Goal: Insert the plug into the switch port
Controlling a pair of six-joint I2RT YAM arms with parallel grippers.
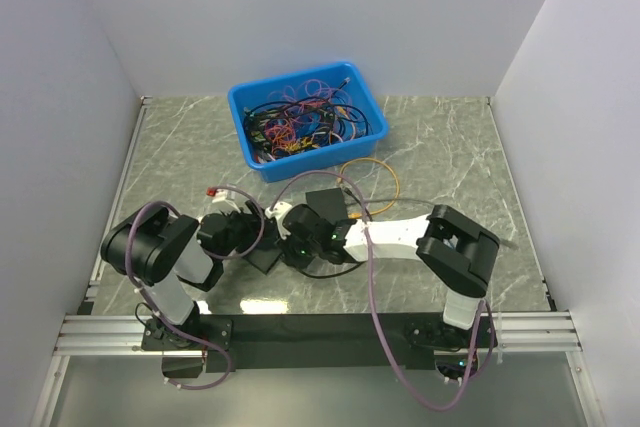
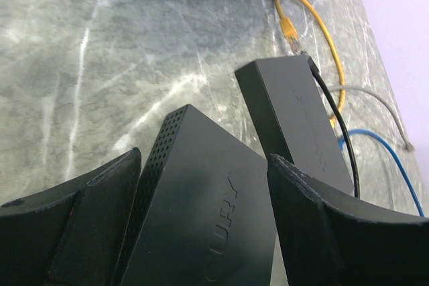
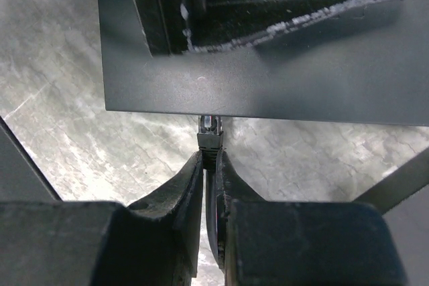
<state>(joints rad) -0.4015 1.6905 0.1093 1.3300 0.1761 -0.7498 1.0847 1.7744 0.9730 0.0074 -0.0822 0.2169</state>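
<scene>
My right claw (image 3: 209,165) pinches the plug (image 3: 209,140), its tip at the switch (image 3: 268,78) edge, while my left claw (image 2: 204,159), spread wide, grips the switch; pushing off-axis could jam the plug or twist it loose.

The grey marbled table (image 1: 450,147) carries one blue plastic bin (image 1: 242,127) of tangled cables by its far edge and two black rectangular plastic boxes nearer its near edge: the perforated box (image 2: 201,192) and the plain box (image 2: 291,115). Four loose cables lie outside the bin: one yellow cable (image 2: 288,29), one grey cable (image 2: 375,92), one blue cable (image 2: 365,132) and one thin black cable (image 2: 343,132). There is one small black plug (image 3: 210,140).
</scene>
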